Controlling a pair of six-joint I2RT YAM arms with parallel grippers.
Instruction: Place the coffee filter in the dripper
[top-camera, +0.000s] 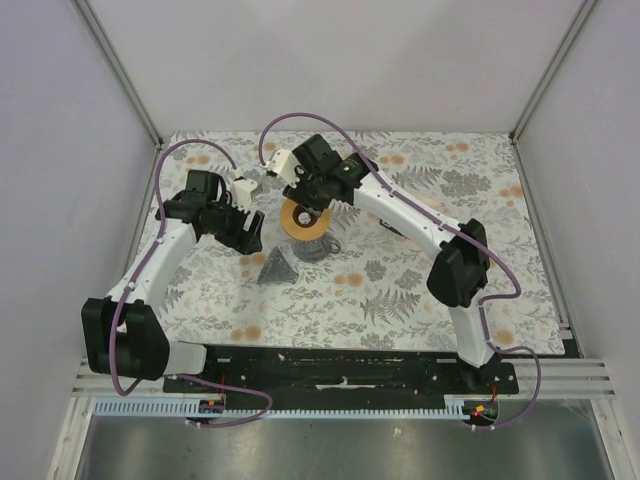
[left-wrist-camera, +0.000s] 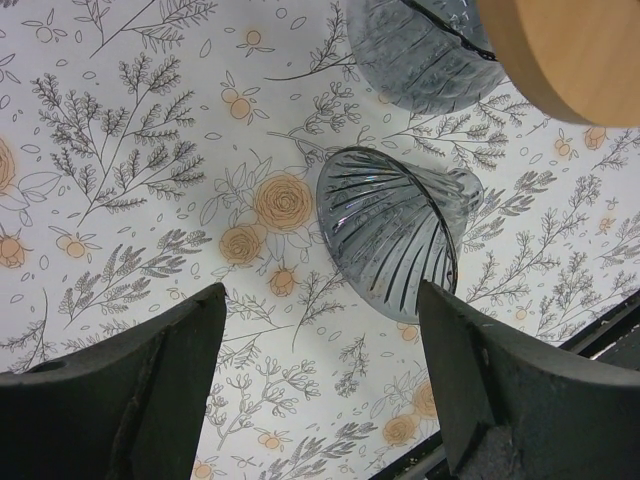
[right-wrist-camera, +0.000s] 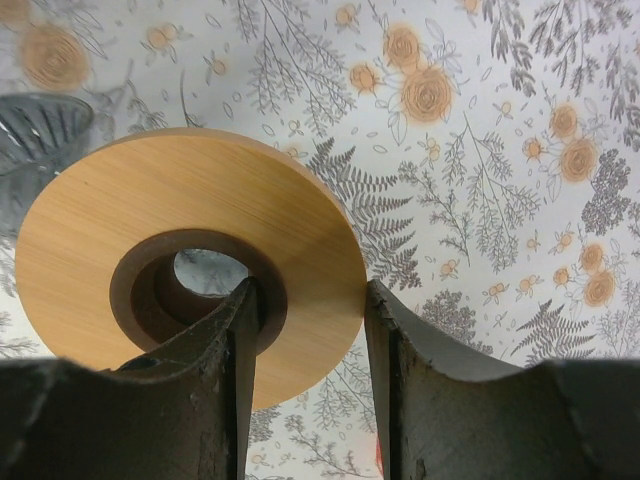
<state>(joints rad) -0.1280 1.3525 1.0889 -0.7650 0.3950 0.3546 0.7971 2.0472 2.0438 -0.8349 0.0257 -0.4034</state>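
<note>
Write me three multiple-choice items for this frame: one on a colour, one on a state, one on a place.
1. What colour is the flat rim of the dripper?
A. Orange-tan
B. White
C. Blue

2. What state is the left gripper in?
A. Shut on the dripper
B. Shut with nothing in it
C. Open, holding nothing

3. Where is the grey ribbed cone?
A. Inside the dripper
B. On its side on the floral cloth
C. Clamped in the left gripper

Key:
1 A: the rim shows as pale wood in the right wrist view.
2 C: its fingers stand wide apart and touch nothing.
3 B: the left wrist view shows it lying on the cloth.
</note>
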